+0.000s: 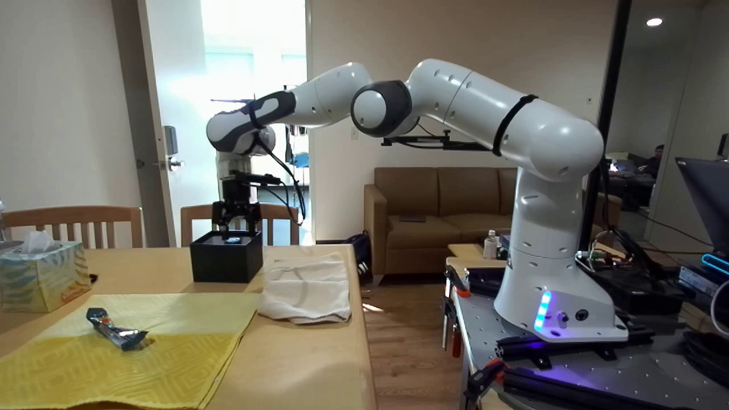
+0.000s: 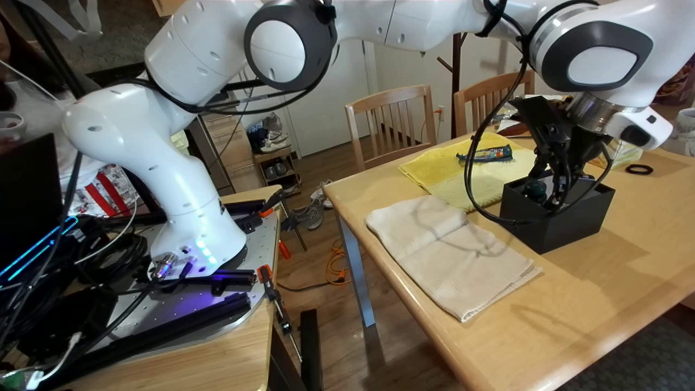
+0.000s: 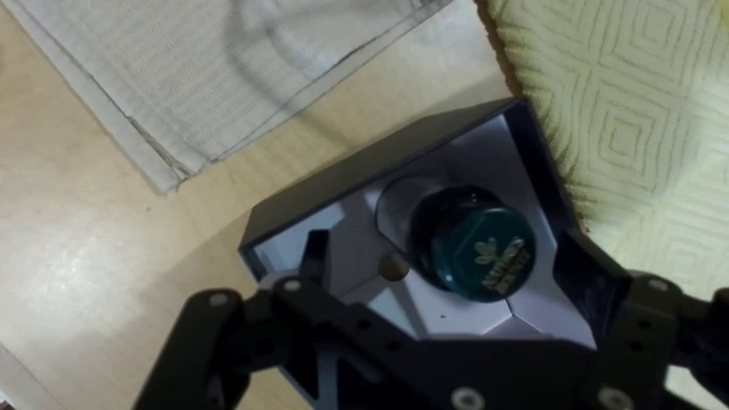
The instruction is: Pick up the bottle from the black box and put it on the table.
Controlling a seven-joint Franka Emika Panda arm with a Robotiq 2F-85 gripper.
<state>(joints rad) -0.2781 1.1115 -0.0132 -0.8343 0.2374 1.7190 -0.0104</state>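
Note:
The bottle (image 3: 484,253) has a dark green cap with pale lettering and stands inside the black box, near one end. Its cap also shows inside the box in both exterior views (image 1: 232,240) (image 2: 535,190). The black box (image 1: 226,262) has an open top and a white inside. It sits on the wooden table (image 1: 302,364), and its wall shows in the wrist view (image 3: 370,165). My gripper (image 3: 445,250) is open and points down over the box. Its fingers are spread wide, with the cap between them in the wrist view and nearer the right finger. No contact shows. The gripper (image 1: 238,226) is at the box's rim height.
A folded beige cloth (image 2: 450,250) lies beside the box. A yellow cloth (image 1: 148,347) carries a snack wrapper (image 1: 117,330). A tissue box (image 1: 48,276) stands at the table's far side. A black ring (image 2: 639,169) lies behind the box. The arm's cable (image 2: 472,157) hangs close to the box.

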